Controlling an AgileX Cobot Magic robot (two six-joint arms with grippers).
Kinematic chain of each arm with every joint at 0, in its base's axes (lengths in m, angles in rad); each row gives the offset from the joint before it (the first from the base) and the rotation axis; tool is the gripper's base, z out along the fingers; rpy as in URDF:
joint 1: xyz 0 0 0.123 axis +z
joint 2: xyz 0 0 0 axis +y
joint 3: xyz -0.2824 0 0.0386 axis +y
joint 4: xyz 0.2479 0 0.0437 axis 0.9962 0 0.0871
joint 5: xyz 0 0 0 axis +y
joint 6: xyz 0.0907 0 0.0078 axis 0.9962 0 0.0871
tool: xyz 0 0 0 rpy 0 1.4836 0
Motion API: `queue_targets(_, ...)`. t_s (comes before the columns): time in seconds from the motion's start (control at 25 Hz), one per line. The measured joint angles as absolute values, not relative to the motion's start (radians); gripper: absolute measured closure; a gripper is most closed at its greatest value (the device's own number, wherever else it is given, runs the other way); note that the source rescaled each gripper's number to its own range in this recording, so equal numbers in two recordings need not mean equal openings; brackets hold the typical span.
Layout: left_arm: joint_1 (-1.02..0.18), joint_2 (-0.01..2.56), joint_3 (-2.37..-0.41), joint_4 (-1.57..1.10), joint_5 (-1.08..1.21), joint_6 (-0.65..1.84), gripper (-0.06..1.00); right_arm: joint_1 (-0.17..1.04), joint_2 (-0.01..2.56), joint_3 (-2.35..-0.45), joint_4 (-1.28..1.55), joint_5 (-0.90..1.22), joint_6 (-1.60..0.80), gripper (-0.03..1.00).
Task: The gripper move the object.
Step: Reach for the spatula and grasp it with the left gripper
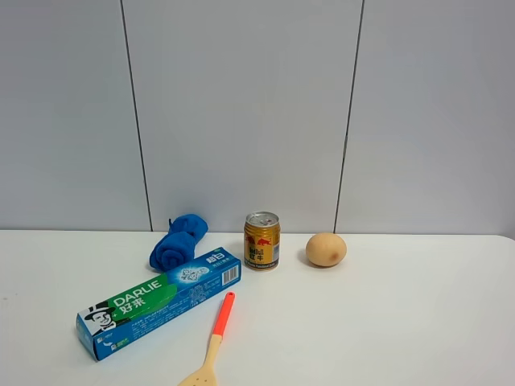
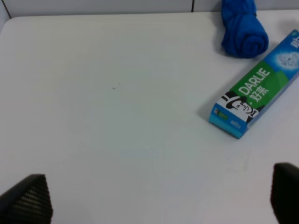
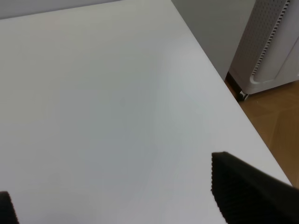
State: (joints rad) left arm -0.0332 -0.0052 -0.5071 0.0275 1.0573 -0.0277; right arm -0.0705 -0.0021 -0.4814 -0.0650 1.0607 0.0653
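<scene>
The spoon (image 1: 217, 334) is lying flat on the white bench (image 1: 386, 322), near the front edge of the high view. Its orange handle is pointing back toward the can (image 1: 262, 240) and its pale wooden head is pointing forward, where the frame is cutting off its tip. It is lying just right of the box (image 1: 161, 301), apart from it, and nothing is touching it.

The box is lying at a slant, its far end close to the blue cloth (image 1: 179, 241). The cloth, the can and a round tan thing (image 1: 326, 249), possibly an egg, are standing in a row near the wall.

The left pincer (image 2: 156, 203) is hanging spread wide over bare bench (image 2: 117, 93), its dark fingers (image 2: 28, 203) showing only at the two corners of its wrist view and gripping nothing. In that view the box (image 2: 254, 93) and the cloth (image 2: 244, 28) are lying well ahead of it and off to one side.

The right pincer (image 3: 126, 200) is also gaping and empty, one finger (image 3: 247, 191) showing large and the other barely entering the frame. It is hovering over bare bench (image 3: 93, 93) near a corner, beyond which a white perforated unit (image 3: 275, 46) is standing on a wooden floor (image 3: 280, 121).
</scene>
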Motion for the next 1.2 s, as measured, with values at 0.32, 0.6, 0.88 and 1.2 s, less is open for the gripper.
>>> queue_targets(0.32,-0.033,-0.005,-0.507,0.027,1.057,-0.028,-0.01,-0.071,-0.002,-0.481,-0.065,1.061,0.065,-0.03)
queue_targets(0.6,-0.033,-0.005,-0.507,0.023,1.057,-0.028,-0.01,-0.071,-0.002,-0.481,-0.065,1.061,0.065,-0.03)
queue_targets(0.88,-0.033,0.012,-0.557,-0.022,1.05,0.054,-0.01,-0.071,-0.002,-0.481,-0.065,1.061,0.065,-0.03)
queue_targets(1.2,-0.033,0.355,-0.852,-0.044,1.041,0.231,-0.01,-0.071,-0.002,-0.481,-0.065,1.061,0.065,-0.03)
